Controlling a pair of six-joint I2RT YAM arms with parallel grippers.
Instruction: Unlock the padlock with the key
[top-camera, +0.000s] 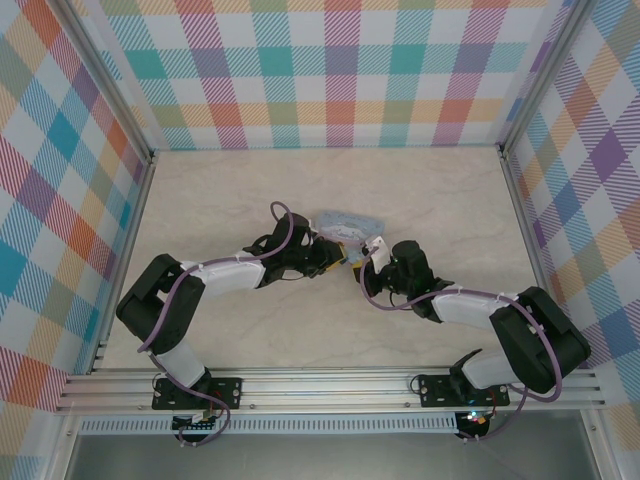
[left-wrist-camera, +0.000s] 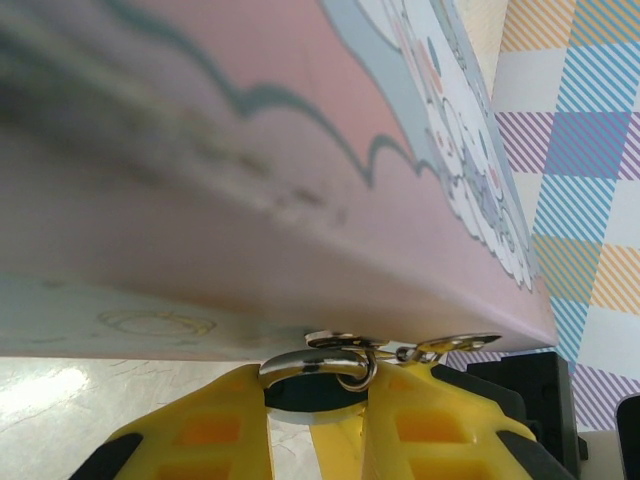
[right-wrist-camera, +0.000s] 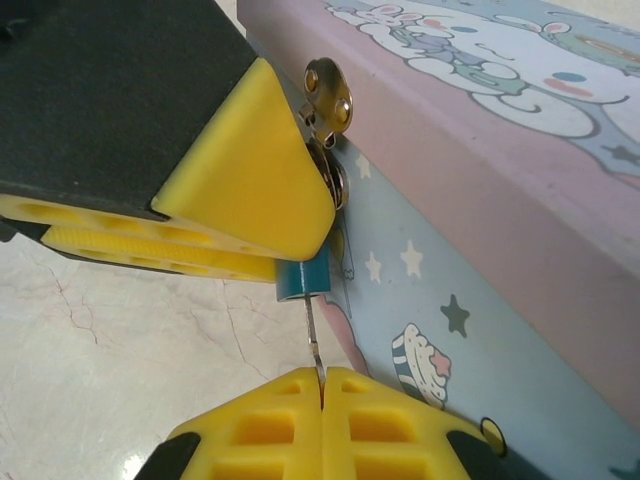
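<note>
You've got the left gripper (left-wrist-camera: 322, 392) clamped on the small blue-bodied metal padlock (right-wrist-camera: 303, 279), with yellow fingers (left-wrist-camera: 215, 430) either side of its thin silvery shackle (left-wrist-camera: 318, 363). The shackle sits tight against the lower edge of the light-blue and pink rectangular tin box with the cartoon print (left-wrist-camera: 300, 200); can't tell if it's threaded through anything. Your right gripper (right-wrist-camera: 322, 388) is pressed together on the slim metal key (right-wrist-camera: 313, 342). The blade points to 12 o'clock from the fingertips and meets the bottom of the padlock body. Can't tell if it's seated in the keyway. In the top view both grippers meet mid-table, with the tin at their 12 o'clock, the left arm off toward 8 o'clock and the right arm toward 4. The pale marble-look tabletop (right-wrist-camera: 120, 340) is underneath.
</note>
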